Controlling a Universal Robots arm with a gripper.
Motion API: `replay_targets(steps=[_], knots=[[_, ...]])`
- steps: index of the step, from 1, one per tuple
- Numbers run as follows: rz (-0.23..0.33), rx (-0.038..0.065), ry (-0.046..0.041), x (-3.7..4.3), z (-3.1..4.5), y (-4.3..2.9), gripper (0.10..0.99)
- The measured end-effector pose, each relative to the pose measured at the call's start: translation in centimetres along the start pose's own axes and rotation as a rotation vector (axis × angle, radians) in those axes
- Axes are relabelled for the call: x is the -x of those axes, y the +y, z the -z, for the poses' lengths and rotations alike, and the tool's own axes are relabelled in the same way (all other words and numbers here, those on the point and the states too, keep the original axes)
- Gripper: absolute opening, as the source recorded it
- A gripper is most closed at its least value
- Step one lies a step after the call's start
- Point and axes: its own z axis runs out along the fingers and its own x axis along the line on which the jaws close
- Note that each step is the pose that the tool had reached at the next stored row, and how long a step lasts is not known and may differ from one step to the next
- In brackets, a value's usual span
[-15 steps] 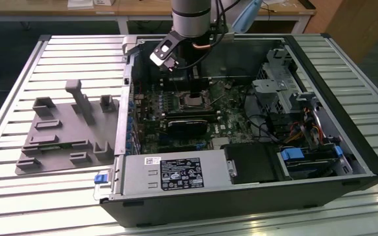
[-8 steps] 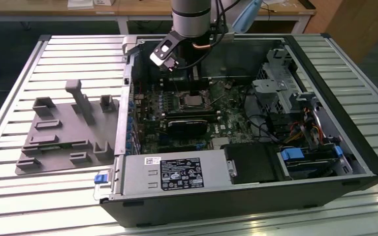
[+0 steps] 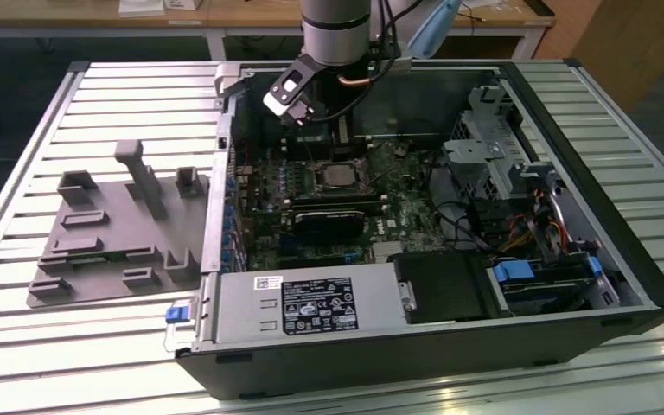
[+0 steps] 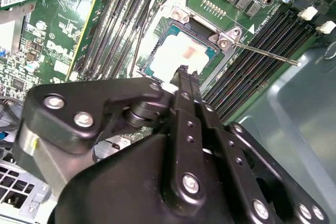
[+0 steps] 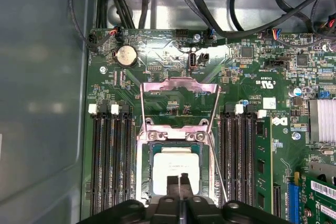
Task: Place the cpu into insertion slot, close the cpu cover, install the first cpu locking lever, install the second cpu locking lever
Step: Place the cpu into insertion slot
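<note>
Cpu [image 5: 176, 167] is lying flat inside the insertion slot [image 5: 143, 171], its pale metal top facing up, with green motherboard all around it. In the exterior view the chip [image 3: 335, 175] is sitting near the middle of the open computer case [image 3: 609, 285], which is resting on its side on the slatted worktop [image 3: 79, 372].

Hand [image 5: 179, 182] is hanging directly over the cpu's near edge. In the second wrist view its tips [image 4: 184, 72] are pointing down at the chip [image 4: 181, 53]. Whether they are touching the metal cannot be told.

Black fingers are pressing together, only a thin seam between them, and they are pinching nothing.

Cpu cover [image 5: 178, 84] is standing swung open off the slot, its silvery frame and square window lying back over the board beyond the hinge.

One locking lever [image 5: 218, 174] is running free as a thin rod along the side of the slot. In the second wrist view it [image 4: 268, 54] is sticking out over the memory slots [image 4: 273, 35].

Grey moulded fixture [image 3: 90, 251] is lying on the worktop beside the case, on the exterior view's left.
</note>
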Motion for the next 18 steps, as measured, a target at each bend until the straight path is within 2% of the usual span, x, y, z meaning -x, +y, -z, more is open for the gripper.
replay_targets(steps=[6, 12, 14, 18], knots=[[0.000, 0.000, -0.0001, 0.00, 0.01, 0.01, 0.102], [0.000, 0.000, -0.0001, -0.01, -0.06, 0.81, 0.102], [0.000, 0.000, 0.0000, -0.01, -0.06, 0.84, 0.102], [0.000, 0.000, 0.0000, -0.01, 0.38, 0.88, 0.102]])
